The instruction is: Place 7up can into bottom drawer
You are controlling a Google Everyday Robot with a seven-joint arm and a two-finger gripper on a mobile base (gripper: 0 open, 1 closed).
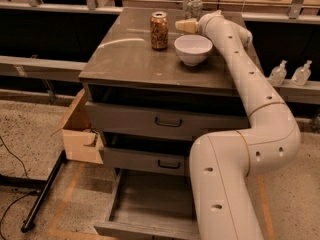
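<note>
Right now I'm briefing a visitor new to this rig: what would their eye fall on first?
The thick white robot arm fills the right side, stretching over the grey-brown cabinet top with its gripper at the far edge, near the small silver-white 7up can. Below, the wide wooden bottom drawer stands pulled open. A brown-gold speckled can and a white bowl sit on top.

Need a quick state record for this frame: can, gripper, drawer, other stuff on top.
7up can: upright at the back of the cabinet top, not in the drawer
gripper: over the cabinet top, just in front of the 7up can, behind the white bowl
bottom drawer: pulled open, no can in the visible part
also on top: brown speckled can, left of the white bowl
</note>
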